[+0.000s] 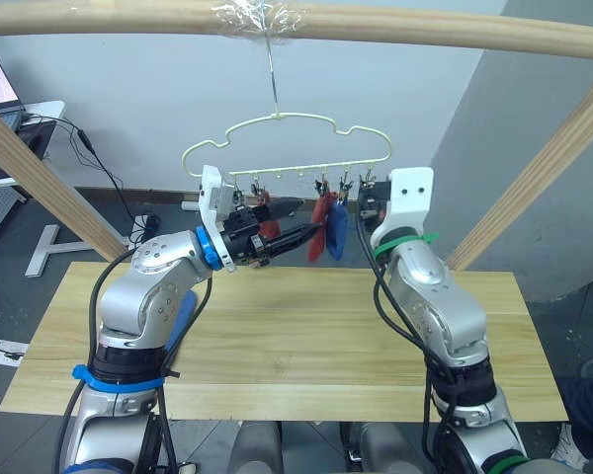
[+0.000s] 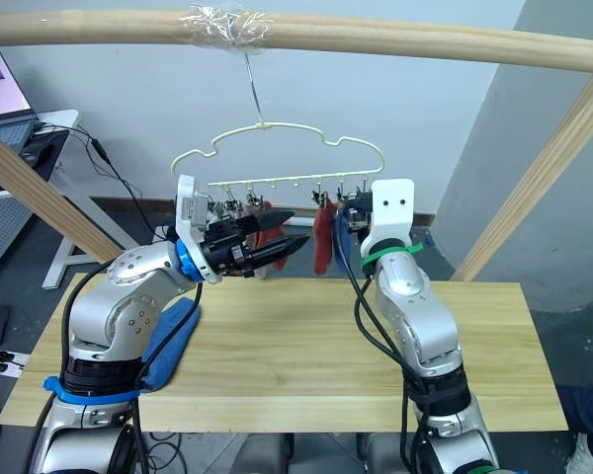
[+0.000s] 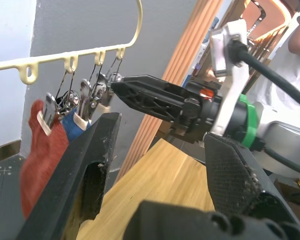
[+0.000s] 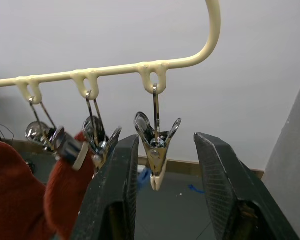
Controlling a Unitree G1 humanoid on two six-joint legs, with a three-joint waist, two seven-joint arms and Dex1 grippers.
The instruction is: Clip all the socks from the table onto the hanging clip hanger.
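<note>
Left eye view: the clip hanger (image 1: 287, 148) hung by its hook from a round wooden rail (image 1: 425, 30) above the table (image 1: 296, 341). A red sock (image 1: 321, 225) and a blue sock (image 1: 337, 233) hung side by side from clips right of the hanger's middle. The left gripper (image 1: 301, 222) was raised to clip height with its two black fingers spread apart, nothing between them, tips just beside the red sock. The right gripper (image 1: 368, 202) was up at the rightmost clips, close to the blue sock. Right eye view: same layout; another blue sock (image 2: 173, 341) lay on the table's left part, partly hidden behind the left arm. Left wrist view: the left gripper's fingers (image 3: 85, 165) stood wide apart and empty; the red sock and blue sock hung from clips beyond one finger, and the right gripper's black finger reached up to the neighbouring clips. Right wrist view: the right gripper (image 4: 162, 165) had its fingers open, one on each side of the end clip (image 4: 156, 142), which hung between them untouched and empty; red sock fabric hung from the next clips over.
</note>
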